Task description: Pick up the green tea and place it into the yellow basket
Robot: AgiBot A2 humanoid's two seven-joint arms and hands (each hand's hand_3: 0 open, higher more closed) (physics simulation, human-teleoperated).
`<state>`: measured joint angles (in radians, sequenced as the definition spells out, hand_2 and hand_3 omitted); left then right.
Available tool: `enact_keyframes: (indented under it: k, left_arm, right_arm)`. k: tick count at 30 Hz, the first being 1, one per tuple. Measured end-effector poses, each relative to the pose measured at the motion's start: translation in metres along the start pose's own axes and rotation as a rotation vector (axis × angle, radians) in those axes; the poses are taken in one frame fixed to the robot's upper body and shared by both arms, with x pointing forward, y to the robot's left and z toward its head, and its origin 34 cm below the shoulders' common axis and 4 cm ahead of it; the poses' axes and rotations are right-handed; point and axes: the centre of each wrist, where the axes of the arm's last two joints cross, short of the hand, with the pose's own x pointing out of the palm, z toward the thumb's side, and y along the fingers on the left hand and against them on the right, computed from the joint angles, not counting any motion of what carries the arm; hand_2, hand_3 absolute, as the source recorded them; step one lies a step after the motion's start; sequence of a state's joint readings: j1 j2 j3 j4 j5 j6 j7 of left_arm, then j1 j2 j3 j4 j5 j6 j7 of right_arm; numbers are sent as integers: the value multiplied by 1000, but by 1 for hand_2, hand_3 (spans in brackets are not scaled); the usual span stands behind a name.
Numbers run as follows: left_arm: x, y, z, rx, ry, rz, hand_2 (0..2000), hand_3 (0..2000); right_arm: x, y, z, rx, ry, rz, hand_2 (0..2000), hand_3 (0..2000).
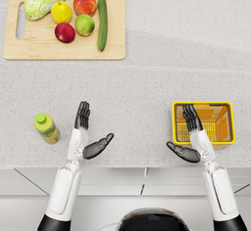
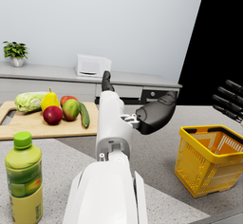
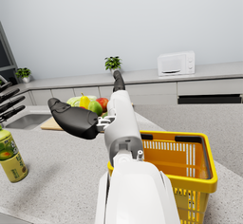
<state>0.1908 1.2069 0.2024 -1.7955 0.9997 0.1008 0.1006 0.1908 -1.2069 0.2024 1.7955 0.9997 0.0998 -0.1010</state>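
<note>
From the head view, the tea [image 1: 47, 128] stood upright on the counter [image 1: 147, 88], just beside the left hand [image 1: 88, 133] on its outer side and not touching it. That hand held nothing: its fingers [image 1: 82, 115] reached straight forward and the thumb stuck out toward the middle. The right hand [image 1: 191, 136] was spread the same way and empty, its fingers [image 1: 192, 118] lying over the left part of the basket [image 1: 226, 105]. A board [image 1: 63, 51] with produce lay at the far left. In the left wrist view, the left hand [image 2: 142, 107] showed an open thumb and straight fingers clear of the tea [image 2: 23, 178], which stood beside the forearm; the basket [image 2: 209, 171] sat well apart from the bottle. In the right wrist view, the right hand [image 3: 95, 111] was open above the basket [image 3: 199, 171], grasping nothing, with the tea [image 3: 12, 156] well apart on the counter.
</note>
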Motion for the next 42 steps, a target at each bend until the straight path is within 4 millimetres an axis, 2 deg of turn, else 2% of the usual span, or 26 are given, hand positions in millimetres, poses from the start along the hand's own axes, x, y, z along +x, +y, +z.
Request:
enact_keyframes:
  k: [12, 15, 18, 22, 26, 29, 31, 37, 42]
  left_arm:
    - [1, 0, -3, 18, -1, -32, 0, 0]
    - [-17, 12, 20, 169, 138, 12, 0, 0]
    - [-35, 14, 34, 235, 278, 86, 0, 0]
    - [-60, 9, 44, 261, 447, 208, 0, 0]
    - [-86, -2, 43, 238, 500, 326, 0, 0]
    - [-102, -10, 34, 189, 499, 393, 0, 0]
    - [-110, -14, 21, 134, 489, 418, 0, 0]
    - [-127, -18, -37, -89, 437, 441, 0, 0]
    - [-146, -12, -79, -260, 383, 480, 0, 0]
  right_arm:
    - [1, 0, -3, -18, -7, -24, 0, 0]
    - [-11, -2, 22, -160, 139, -135, 0, 0]
    - [-24, 3, 38, -230, 288, -232, 0, 0]
    - [-38, 12, 46, -245, 462, -331, 0, 0]
    - [-48, 20, 48, -237, 523, -398, 0, 0]
    - [-51, 25, 43, -215, 529, -419, 0, 0]
    - [-51, 25, 42, -213, 529, -419, 0, 0]
    - [-42, 22, 43, -226, 523, -391, 0, 0]
    - [-35, 23, 45, -243, 519, -378, 0, 0]
